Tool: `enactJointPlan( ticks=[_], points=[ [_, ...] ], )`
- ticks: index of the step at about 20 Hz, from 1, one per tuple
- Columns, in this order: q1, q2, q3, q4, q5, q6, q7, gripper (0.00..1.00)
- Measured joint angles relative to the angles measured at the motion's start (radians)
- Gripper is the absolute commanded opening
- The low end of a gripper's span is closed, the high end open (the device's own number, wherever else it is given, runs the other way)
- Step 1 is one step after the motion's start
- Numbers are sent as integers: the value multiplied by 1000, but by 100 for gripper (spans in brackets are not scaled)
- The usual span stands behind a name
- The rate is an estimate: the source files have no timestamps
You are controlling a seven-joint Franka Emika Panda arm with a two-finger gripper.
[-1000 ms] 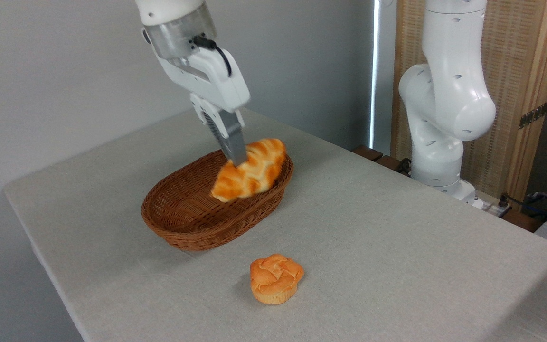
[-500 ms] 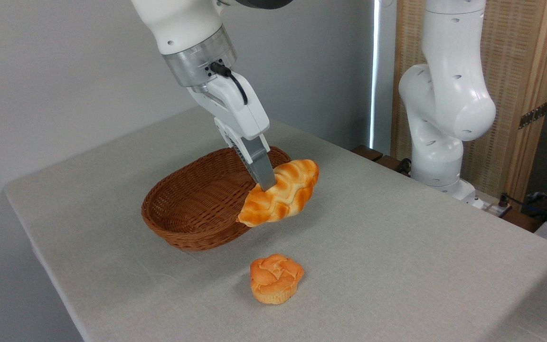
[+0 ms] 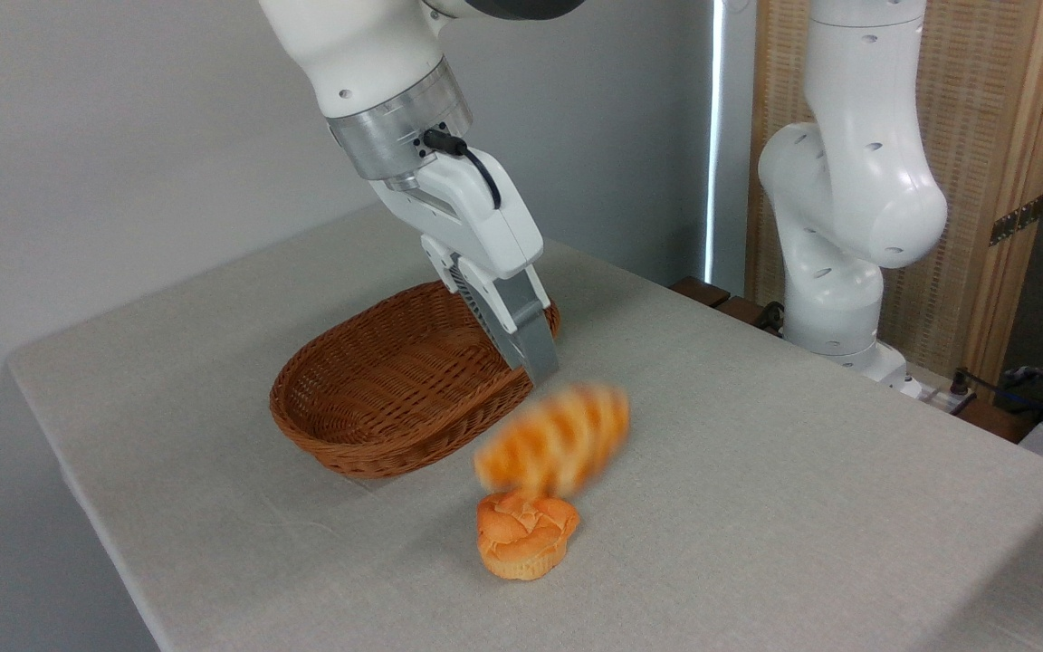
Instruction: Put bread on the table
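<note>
**Bread blurred below the gripper, beside the basket**

At the middle of the table [image 3: 757, 507], the bread [image 3: 553, 441] showed as a motion-blurred orange and cream streak, tilted with its upper end toward 2 o'clock. It sat clear of the gripper [image 3: 540, 367], whose grey fingers [image 3: 526, 337] ended just above it at about 11 o'clock; nothing lay between the fingertips, though how far the jaws were parted could not be told from this angle. Whether the loaf touched the cloth could not be told either. The round bun [image 3: 526, 534] stood directly below it at 6 o'clock, their edges overlapping in view. The wicker basket [image 3: 377, 398] lay at 9 o'clock from the loaf, with no bread in it.
</note>
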Motion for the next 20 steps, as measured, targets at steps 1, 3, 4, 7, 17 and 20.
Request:
enactJointPlan(
  ticks=[1,3,4,7,17,20],
  points=[
    [0,0,0,0,0,0,0,100],
    [0,0,0,0,0,0,0,100],
    [0,0,0,0,0,0,0,100],
    [0,0,0,0,0,0,0,100],
    [-13,-7,-24,53,0,17,-6,100],
    [-17,-8,-47,60,-17,99,-87,100]
  ],
)
